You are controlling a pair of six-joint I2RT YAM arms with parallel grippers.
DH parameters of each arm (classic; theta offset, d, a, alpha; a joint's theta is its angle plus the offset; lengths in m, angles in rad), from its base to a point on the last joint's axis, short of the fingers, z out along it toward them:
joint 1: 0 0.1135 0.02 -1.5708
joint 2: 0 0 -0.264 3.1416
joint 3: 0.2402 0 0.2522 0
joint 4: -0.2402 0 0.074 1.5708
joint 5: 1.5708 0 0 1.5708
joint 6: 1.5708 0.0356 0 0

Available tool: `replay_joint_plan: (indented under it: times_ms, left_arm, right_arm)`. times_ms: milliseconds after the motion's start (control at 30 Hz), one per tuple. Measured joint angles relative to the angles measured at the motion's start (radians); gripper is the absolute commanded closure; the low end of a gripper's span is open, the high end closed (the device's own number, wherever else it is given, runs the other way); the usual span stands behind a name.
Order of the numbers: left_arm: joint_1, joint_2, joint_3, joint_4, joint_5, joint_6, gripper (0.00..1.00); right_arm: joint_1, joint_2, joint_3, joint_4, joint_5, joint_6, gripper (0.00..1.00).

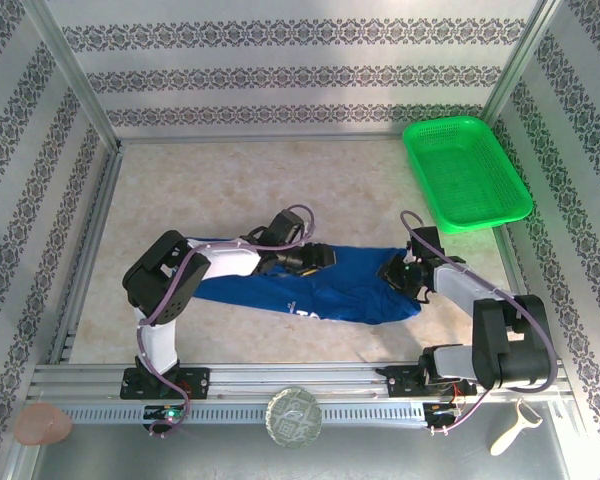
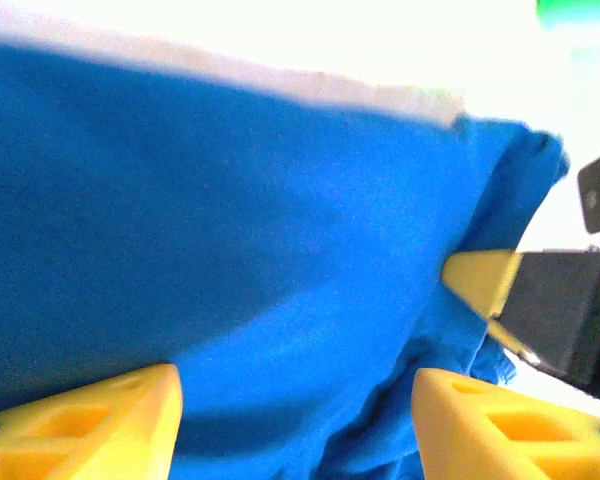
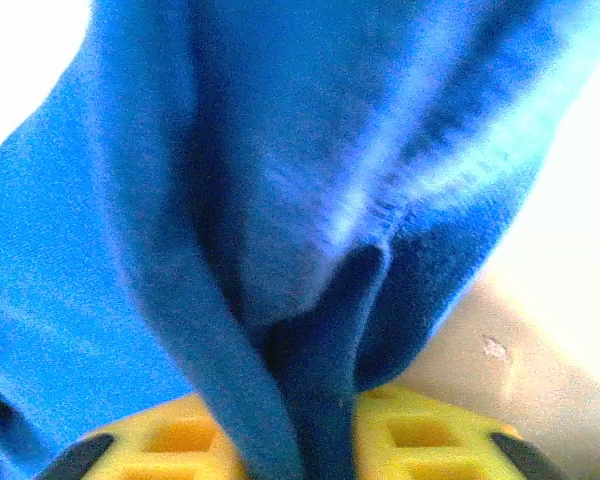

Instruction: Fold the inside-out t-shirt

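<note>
The inside-out t-shirt [image 1: 325,290] is royal blue and lies bunched in a long strip across the middle of the table, with a small white mark [image 1: 306,313] near its front edge. My left gripper [image 1: 318,258] is moving low over the strip's upper edge. In the left wrist view its gripper [image 2: 295,400] is open, the yellow fingers [image 2: 100,425] wide apart with blue cloth [image 2: 240,230] spread beneath them. My right gripper [image 1: 401,274] is at the shirt's right end. In the right wrist view that gripper [image 3: 315,440] is shut on a pinched fold of the cloth [image 3: 320,330].
A green mesh basket [image 1: 467,172] stands at the back right corner. Patterned walls enclose the table on three sides. On the near rail lie a pink lump [image 1: 42,424], a round disc [image 1: 293,417] and a white peeler-like tool [image 1: 510,432].
</note>
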Motion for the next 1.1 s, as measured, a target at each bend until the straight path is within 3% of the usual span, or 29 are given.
replay_joint_plan:
  times_ms: [233,333,533,1100]
  left_arm:
    - [0.343,-0.193,-0.044,-0.137,-0.013,0.114,0.37]
    - [0.431,-0.228,-0.061,-0.209,-0.031,0.187,0.37]
    - [0.447,-0.222,-0.145,-0.298,-0.063,0.279,0.37]
    - [0.47,-0.252,-0.166,-0.324,-0.046,0.301,0.35]
  right_arm:
    - [-0.038,-0.026,0.023,-0.019,0.018,0.001,1.0]
    - [-0.096,-0.048,0.042,-0.047,0.028,-0.006,1.0]
    - [-0.169,-0.077,0.109,-0.117,0.057,-0.038,1.0]
    - [-0.184,-0.079,0.267,-0.236,0.111,-0.124,1.0]
